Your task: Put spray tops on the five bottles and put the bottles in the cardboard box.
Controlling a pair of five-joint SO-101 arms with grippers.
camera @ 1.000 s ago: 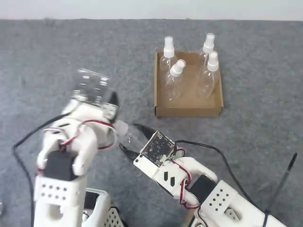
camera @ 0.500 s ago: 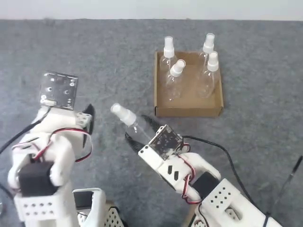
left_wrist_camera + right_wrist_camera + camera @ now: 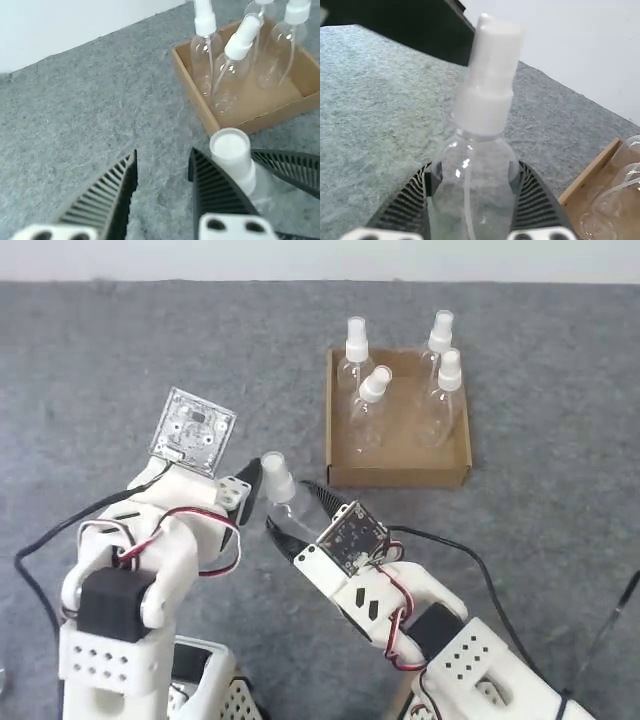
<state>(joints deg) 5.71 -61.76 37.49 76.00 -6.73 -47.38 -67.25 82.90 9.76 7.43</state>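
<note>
The right gripper (image 3: 288, 508) was clamped on the body of a clear bottle (image 3: 470, 185), jaws closed against both sides of it, holding it above the worktop (image 3: 120, 360) just short of the near wall of the cardboard box (image 3: 398, 477). A white spray top (image 3: 487, 80) sat on its neck.

The left gripper (image 3: 162, 156) was spread well open and held nothing. In the left wrist view the spray top stood just outside one of its jaws, not in the gap between them.

A second earlier the left gripper had been right at the top of this bottle. Half a second earlier it had pulled away to the side, leaving the bottle tilted with its top free, and by this moment it had swung back beside the top while the bottle stood more upright. I judged that the top was seated, and the return looked like a second try at tightening or pressing it. The bottle was not yet ready to be carried across.

By count there were five bottles, each with a spray top. Four bottles (image 3: 368, 410) stood in the one box, one leaning, and the fifth was in the right gripper. Only that last bottle remained to be put in.
</note>
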